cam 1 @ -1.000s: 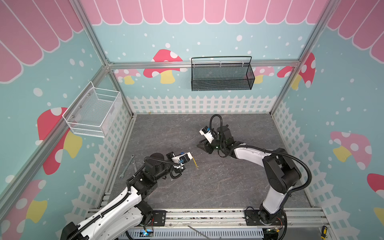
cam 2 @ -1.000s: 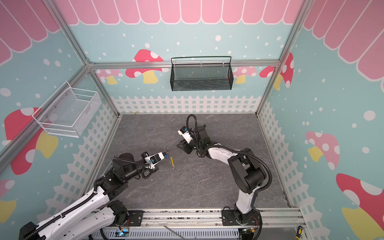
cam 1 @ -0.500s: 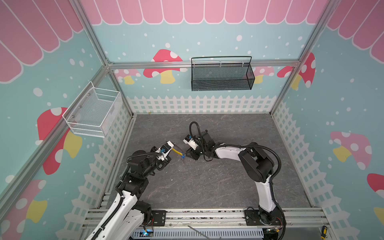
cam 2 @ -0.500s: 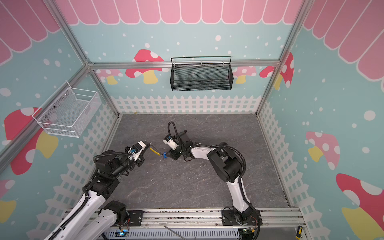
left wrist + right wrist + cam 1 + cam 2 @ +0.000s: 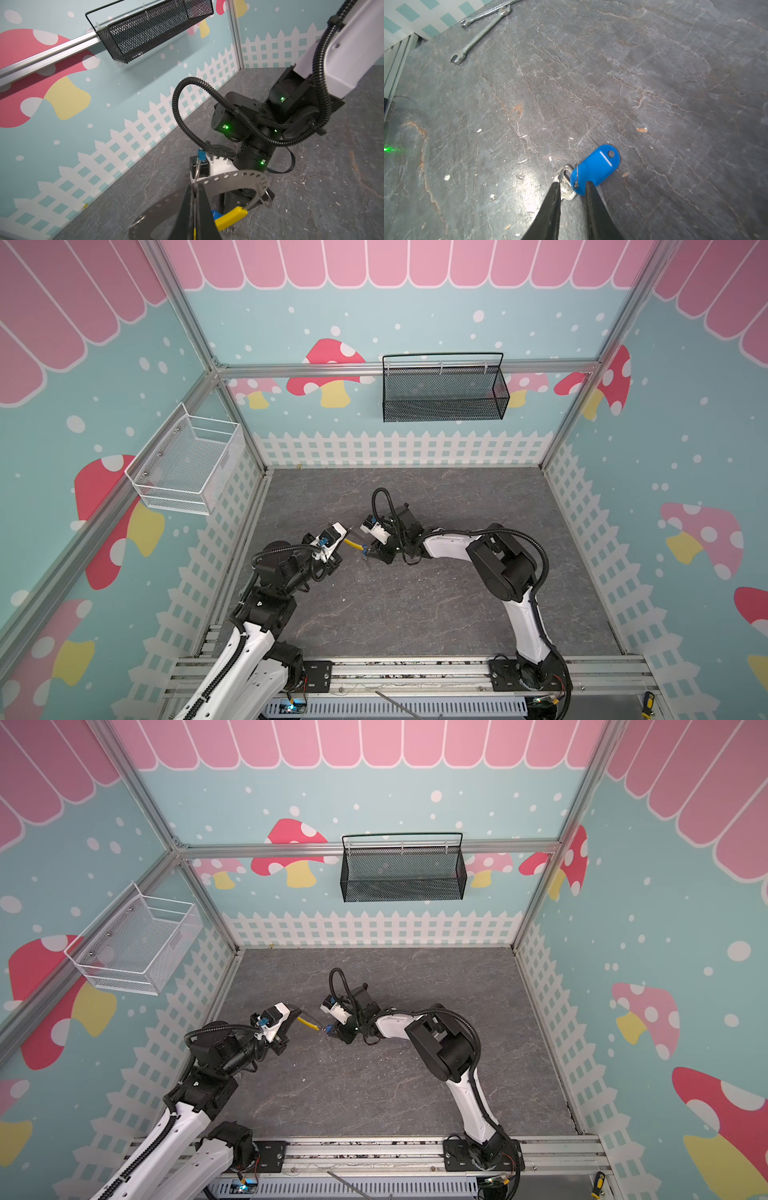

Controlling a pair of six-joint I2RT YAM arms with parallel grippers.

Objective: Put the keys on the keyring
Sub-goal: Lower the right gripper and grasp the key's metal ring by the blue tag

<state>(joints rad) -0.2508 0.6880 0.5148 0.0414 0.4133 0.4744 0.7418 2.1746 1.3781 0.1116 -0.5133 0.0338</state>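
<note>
Since a second ago both arms have swung left, tips nearly meeting. Your left gripper (image 5: 194, 194) is clenched on the perforated grey-brown strap keyring (image 5: 228, 178) with its yellow segment (image 5: 230, 215). Your right gripper (image 5: 572, 185) has narrowed around the blue-tagged silver key (image 5: 596, 168) on the grey stone-look table (image 5: 591, 83); whether it pinches, you can't tell. Two silver wrenches (image 5: 481, 31) show only from the right wrist.

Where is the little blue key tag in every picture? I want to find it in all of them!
In a top view: blue key tag mid-table, at the tip of the yellow piece.
In a top view: same spot.
Left wrist: a blue sliver beside the keyring's yellow piece.
Right wrist: large, at the right gripper.
Shared landmark: the yellow piece, though the right wrist view misses it.
</note>
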